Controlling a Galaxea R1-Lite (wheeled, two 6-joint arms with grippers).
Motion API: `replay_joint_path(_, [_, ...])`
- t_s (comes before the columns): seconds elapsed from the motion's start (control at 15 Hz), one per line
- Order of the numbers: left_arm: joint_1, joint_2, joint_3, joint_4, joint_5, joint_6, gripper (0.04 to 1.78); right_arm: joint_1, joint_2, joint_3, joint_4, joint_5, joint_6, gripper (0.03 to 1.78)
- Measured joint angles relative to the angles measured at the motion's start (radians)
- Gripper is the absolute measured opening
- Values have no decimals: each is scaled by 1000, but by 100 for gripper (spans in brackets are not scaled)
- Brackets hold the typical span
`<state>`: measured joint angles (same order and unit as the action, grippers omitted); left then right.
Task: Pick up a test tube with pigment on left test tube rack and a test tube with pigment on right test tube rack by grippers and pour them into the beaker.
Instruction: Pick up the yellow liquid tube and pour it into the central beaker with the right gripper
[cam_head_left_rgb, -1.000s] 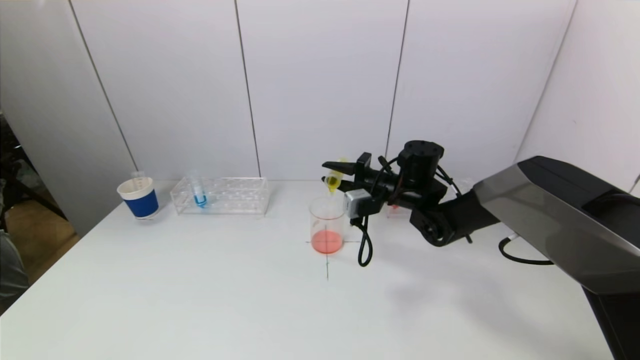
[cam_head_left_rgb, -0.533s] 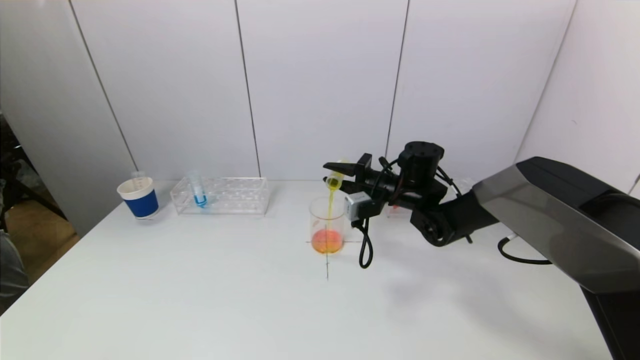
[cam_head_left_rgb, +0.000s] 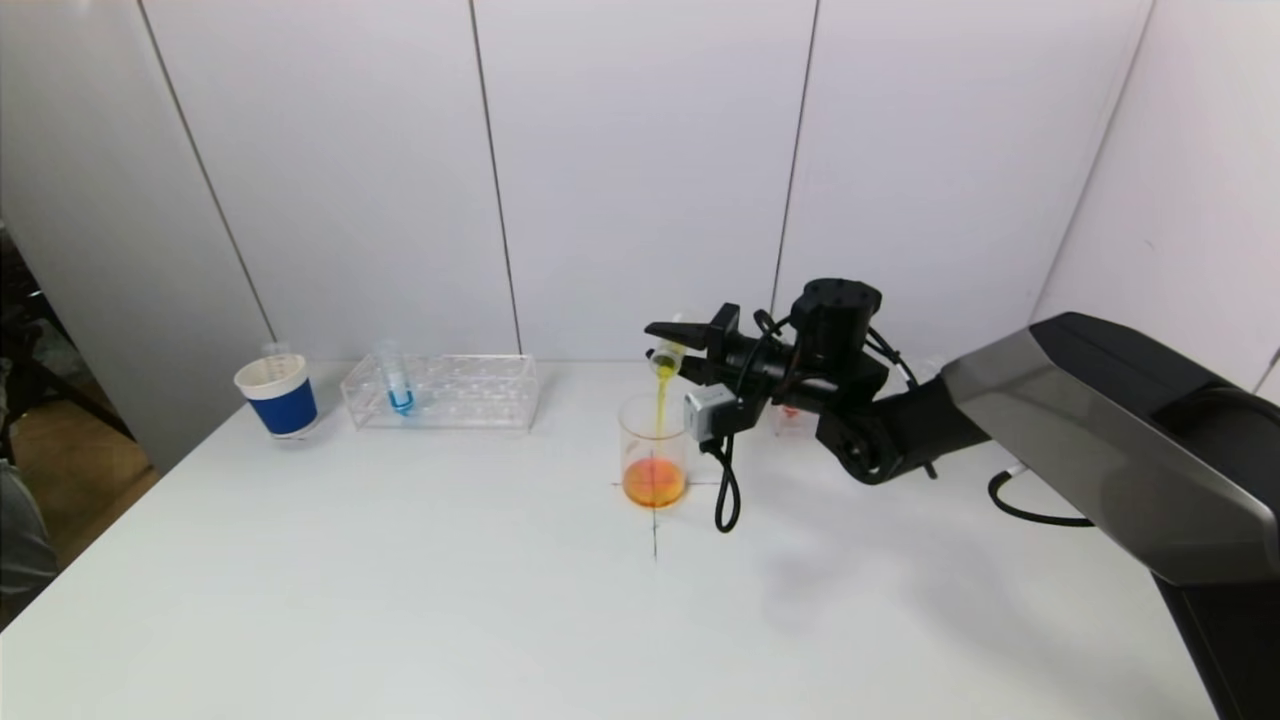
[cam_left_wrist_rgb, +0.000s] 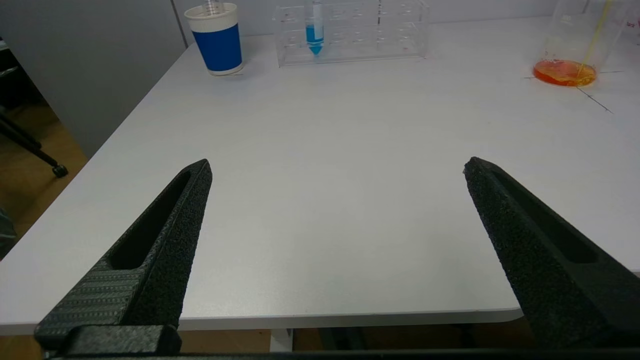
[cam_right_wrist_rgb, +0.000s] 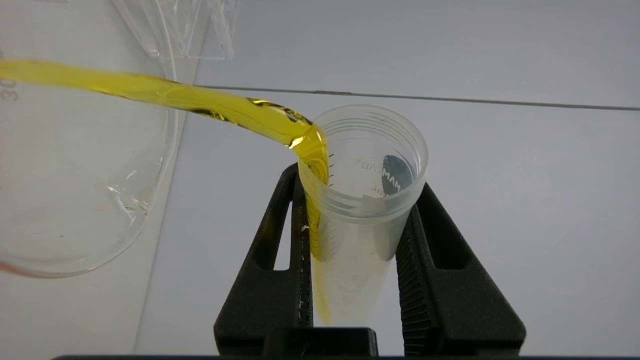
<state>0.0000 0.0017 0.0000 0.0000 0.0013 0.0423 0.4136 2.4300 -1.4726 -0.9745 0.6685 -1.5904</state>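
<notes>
My right gripper is shut on a clear test tube tipped over the beaker. Yellow pigment streams from the tube's mouth into the beaker, where orange liquid lies at the bottom. The left rack holds a tube with blue pigment. The right rack is mostly hidden behind my right arm. My left gripper is open and empty above the table's near edge; it does not show in the head view. The beaker also shows in the left wrist view.
A blue and white paper cup with an empty tube in it stands left of the left rack. A black cable hangs from my right wrist beside the beaker. A thin cross mark lies under the beaker.
The tube has tipped further and yellow pigment now streams into the beaker. The liquid at the bottom has turned from pink-red to orange.
</notes>
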Motion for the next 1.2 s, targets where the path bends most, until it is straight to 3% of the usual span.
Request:
replay_joint_path(0.6, [0,0,0,0,0,0,176,-1,13,-61,49,-21,-144,53])
replay_joint_path(1.2, [0,0,0,0,0,0,176,-7,14,-93,51,-28,-222,53])
